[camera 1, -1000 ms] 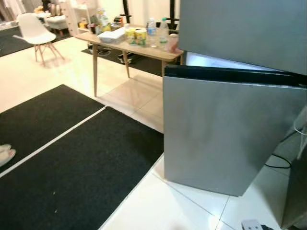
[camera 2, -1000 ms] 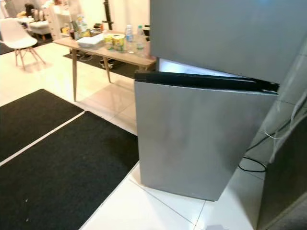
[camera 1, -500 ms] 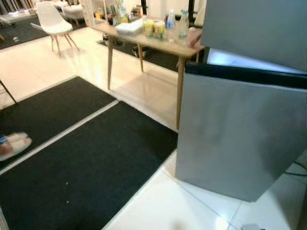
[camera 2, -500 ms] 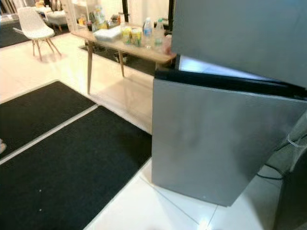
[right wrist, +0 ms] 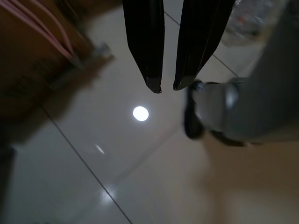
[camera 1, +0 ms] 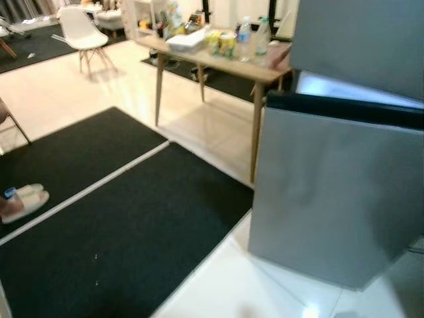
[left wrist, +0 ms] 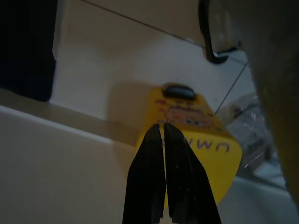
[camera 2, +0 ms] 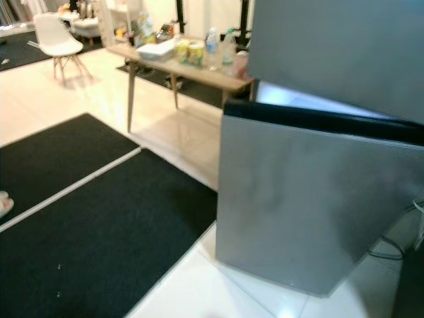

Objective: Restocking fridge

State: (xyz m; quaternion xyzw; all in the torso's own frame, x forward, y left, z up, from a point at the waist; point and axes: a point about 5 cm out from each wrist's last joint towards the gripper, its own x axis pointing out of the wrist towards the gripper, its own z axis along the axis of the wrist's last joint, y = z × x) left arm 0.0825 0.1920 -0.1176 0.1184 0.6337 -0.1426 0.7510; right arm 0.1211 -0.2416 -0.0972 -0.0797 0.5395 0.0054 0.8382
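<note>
Pale glossy floor tiles point(camera 1: 199, 132) carry black mats point(camera 1: 126, 225) before you. Head views: the grey steel fridge point(camera 2: 311, 199) stands at right, its lower door ajar; beyond it a light wooden bench point(camera 1: 218, 59) holds yellow cans point(camera 2: 189, 52) and clear bottles point(camera 1: 254, 36). Left wrist view: your left gripper point(left wrist: 163, 128) has fingers pressed together over a yellow carton point(left wrist: 201, 140). Right wrist view: your right gripper point(right wrist: 167, 87) has fingers slightly parted above tile.

A grey fridge point(camera 1: 344, 199) fills the right of the frame; its lower door stands ajar, a bright gap showing above the dark top edge. On the wooden bench point(camera 1: 218, 59) at upper centre stand what look like yellow cans point(camera 1: 220, 44) and bottles point(camera 1: 253, 36), blurred.
</note>
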